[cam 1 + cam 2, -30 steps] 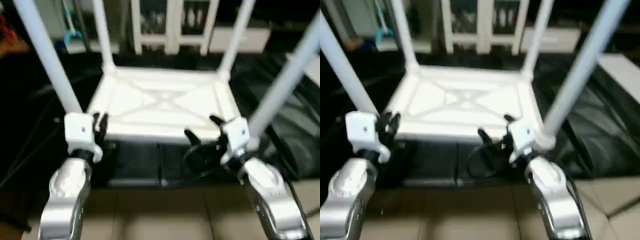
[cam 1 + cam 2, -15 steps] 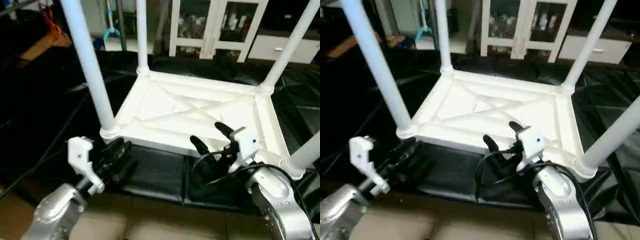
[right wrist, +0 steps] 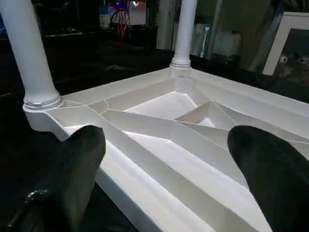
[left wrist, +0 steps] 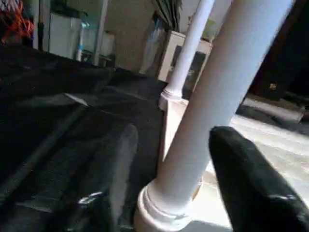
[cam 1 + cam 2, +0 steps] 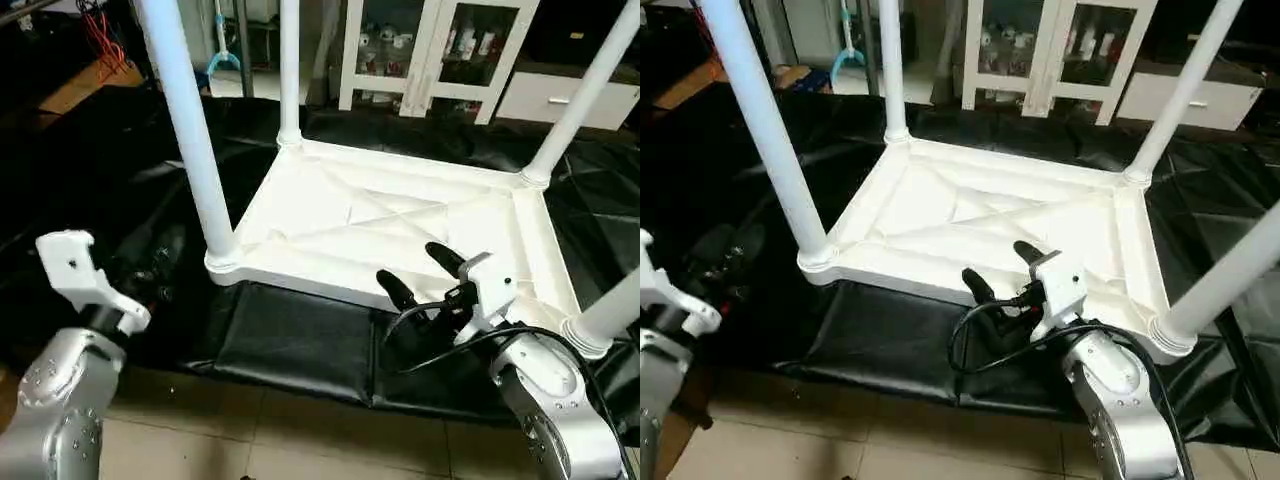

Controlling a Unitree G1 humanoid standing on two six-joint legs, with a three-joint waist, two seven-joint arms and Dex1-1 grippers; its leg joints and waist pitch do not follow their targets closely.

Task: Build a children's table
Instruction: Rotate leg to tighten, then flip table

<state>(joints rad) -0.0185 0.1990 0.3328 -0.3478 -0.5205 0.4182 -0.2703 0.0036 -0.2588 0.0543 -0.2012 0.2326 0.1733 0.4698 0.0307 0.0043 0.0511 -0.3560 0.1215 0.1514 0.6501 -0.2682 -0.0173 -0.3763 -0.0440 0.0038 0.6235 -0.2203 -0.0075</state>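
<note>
Four legs [image 5: 190,130] stand upright in the corner sockets of the upturned top [image 5: 390,225], which lies on a black mat [image 5: 300,340] on a raised table; from the head, the near-left leg is right of the left gripper [image 5: 150,275] and nearer it than the right gripper [image 5: 415,275]. In the left wrist view that vertical leg [image 4: 212,106] rises between the spread jaws, untouched. In the right wrist view the jaws gape wide, empty, before the white X-ribbed underside [image 3: 169,125].

No readable text, label, brand, number or sign anywhere: none on the upturned white table [image 5: 400,215], its legs [image 5: 190,140], the black mat [image 5: 300,340] or the cabinet [image 5: 440,50] at twelve o'clock.
</note>
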